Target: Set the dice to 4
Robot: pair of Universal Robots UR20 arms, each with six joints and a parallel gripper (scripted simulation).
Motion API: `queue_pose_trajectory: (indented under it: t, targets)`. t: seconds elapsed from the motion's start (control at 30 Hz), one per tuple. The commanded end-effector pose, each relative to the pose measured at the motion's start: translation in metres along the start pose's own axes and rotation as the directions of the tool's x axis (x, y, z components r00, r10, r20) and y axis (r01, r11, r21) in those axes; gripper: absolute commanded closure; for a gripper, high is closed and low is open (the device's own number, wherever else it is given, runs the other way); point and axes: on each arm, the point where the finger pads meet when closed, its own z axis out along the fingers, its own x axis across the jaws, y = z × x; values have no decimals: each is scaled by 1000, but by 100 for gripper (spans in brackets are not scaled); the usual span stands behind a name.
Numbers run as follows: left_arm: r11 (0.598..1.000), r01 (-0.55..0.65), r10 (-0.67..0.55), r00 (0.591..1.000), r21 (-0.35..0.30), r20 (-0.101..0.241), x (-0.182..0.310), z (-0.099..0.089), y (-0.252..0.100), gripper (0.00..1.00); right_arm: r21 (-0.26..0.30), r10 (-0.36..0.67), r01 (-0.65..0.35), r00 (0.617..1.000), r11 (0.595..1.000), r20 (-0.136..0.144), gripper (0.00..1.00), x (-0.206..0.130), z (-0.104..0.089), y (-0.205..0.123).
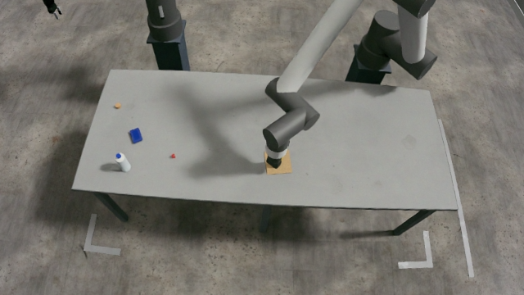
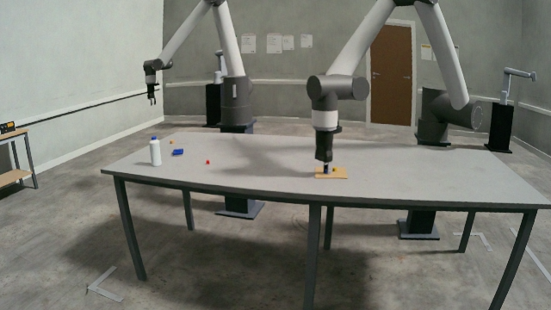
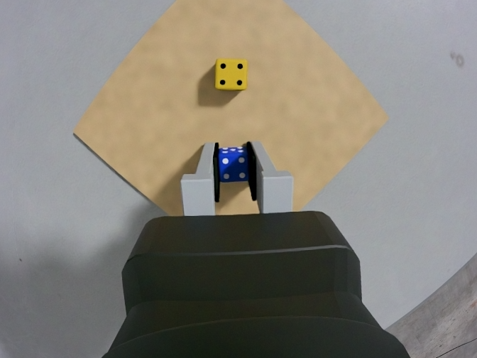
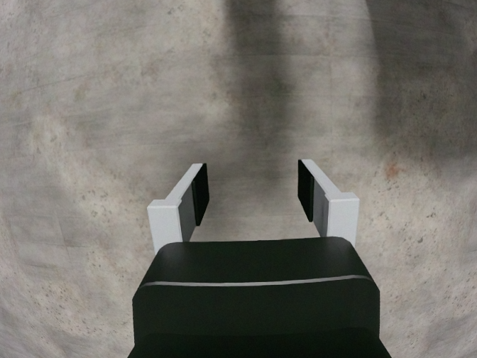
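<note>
The yellow die (image 3: pixel 231 74) (image 2: pixel 335 170) sits flat with 4 on top on the tan mat (image 3: pixel 308 96) (image 1: pixel 285 167) (image 2: pixel 342 176), well inside its edges. My left gripper (image 3: pixel 233 160) (image 2: pixel 326 170) is shut on the blue die (image 3: pixel 233 169), low over the mat near one corner. The blue die's 4 face is up, with a side of several pips beside it; whether it touches the mat is unclear. The red die (image 1: pixel 173 156) (image 2: pixel 207 162) lies on the table, off the mat. My right gripper (image 4: pixel 253 180) (image 2: pixel 152 102) (image 1: pixel 56 15) is open and empty, away from the table.
A white bottle (image 1: pixel 124 163) (image 2: pixel 155 153) with a blue cap, a blue block (image 1: pixel 136 135) (image 2: pixel 177 151) and a small orange piece (image 1: pixel 118 106) (image 2: pixel 172 141) stand at the table's left end. My left arm hides both mat dice in the top view.
</note>
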Motion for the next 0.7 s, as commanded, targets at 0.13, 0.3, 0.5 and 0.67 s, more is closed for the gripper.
queue_pose_trajectory:
  t: [0.13, 0.3, 0.5, 0.67]
  targets:
    - [1000, 0, 0, 1000, -1, 0, 0, -1, 1, 66, -1, 0, 0, 1000, 1000, 0, 0, 0, -1, 0]
    - [1000, 0, 0, 1000, -1, 0, 0, -1, 1, 54, -1, 0, 0, 1000, 1000, 0, 0, 0, -1, 0]
    - [1000, 0, 0, 1000, -1, 0, 0, -1, 1, 48, -1, 0, 0, 1000, 1000, 0, 0, 0, -1, 0]
    - [1000, 0, 0, 1000, -1, 0, 0, -1, 1, 36, -1, 0, 0, 1000, 1000, 0, 0, 0, -1, 0]
